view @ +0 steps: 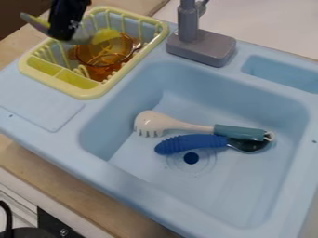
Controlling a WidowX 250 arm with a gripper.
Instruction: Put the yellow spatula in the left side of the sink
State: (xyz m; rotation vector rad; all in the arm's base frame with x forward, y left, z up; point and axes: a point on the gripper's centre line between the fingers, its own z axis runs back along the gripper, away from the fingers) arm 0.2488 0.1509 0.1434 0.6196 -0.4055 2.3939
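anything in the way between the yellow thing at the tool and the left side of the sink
Yes, low edges: the rack's rim and the sink's rim lie across that path. The faucet stands off to one side, and the white pasta server's head may crowd the landing spot.

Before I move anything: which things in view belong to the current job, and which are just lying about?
Job:
- gripper
- yellowish utensil at the gripper, probably the spatula
- blue sink, left side as target

Just there:
- white utensil with teal handle
- blue-handled spoon
- yellow rack
- amber pot
- gray faucet
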